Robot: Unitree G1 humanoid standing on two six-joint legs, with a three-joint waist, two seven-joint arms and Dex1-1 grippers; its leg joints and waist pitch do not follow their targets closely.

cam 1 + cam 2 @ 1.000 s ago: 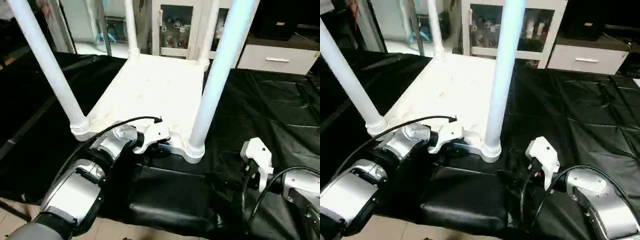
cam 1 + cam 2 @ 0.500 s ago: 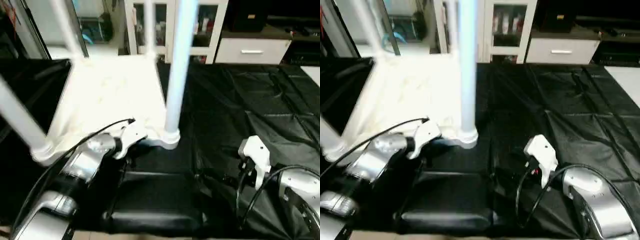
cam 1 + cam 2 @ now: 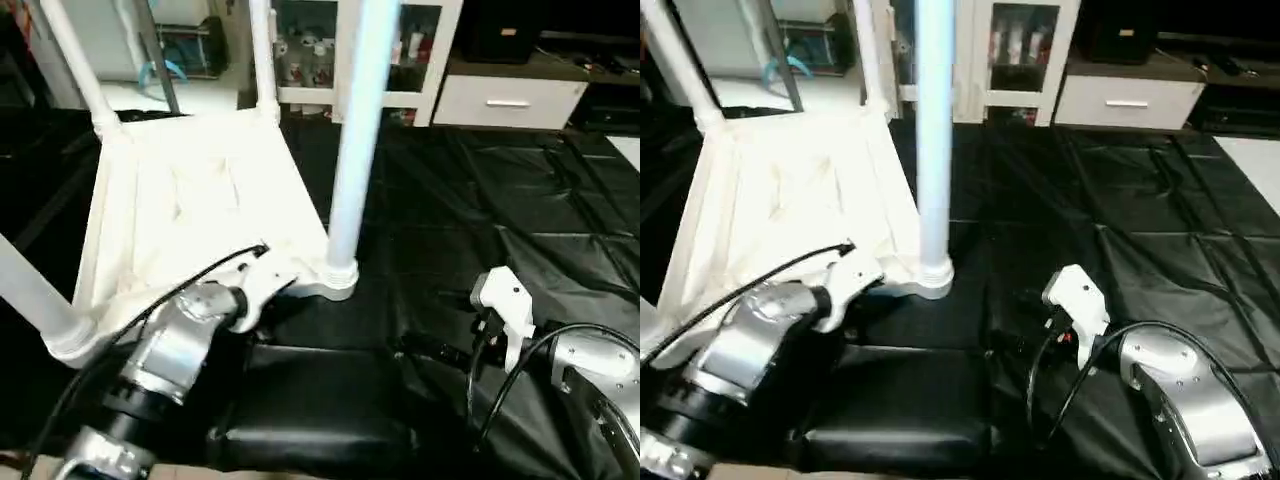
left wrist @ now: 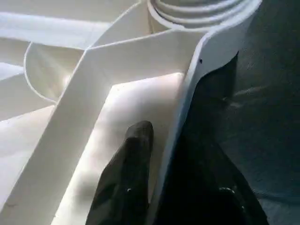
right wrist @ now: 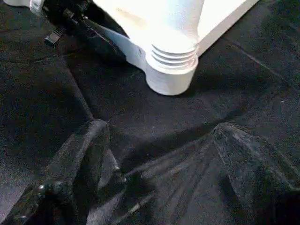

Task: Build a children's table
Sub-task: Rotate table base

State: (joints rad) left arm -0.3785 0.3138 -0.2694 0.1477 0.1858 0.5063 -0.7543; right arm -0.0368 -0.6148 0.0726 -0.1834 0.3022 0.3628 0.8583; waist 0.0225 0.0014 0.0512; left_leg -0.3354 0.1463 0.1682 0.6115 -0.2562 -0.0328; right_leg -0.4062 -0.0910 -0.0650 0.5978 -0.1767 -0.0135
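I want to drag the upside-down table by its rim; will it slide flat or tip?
The table will probably slide: it lies top-down on the black sheet, a broad flat base. Four upright legs raise its weight, so a high push might rock it. The left gripper, fingers either side of the thin rim, suggests stiff plastic that looks light.

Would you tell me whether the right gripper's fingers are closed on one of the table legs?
No, in the right wrist view the right gripper's fingers stand wide apart over the black cover, short of the nearest leg.
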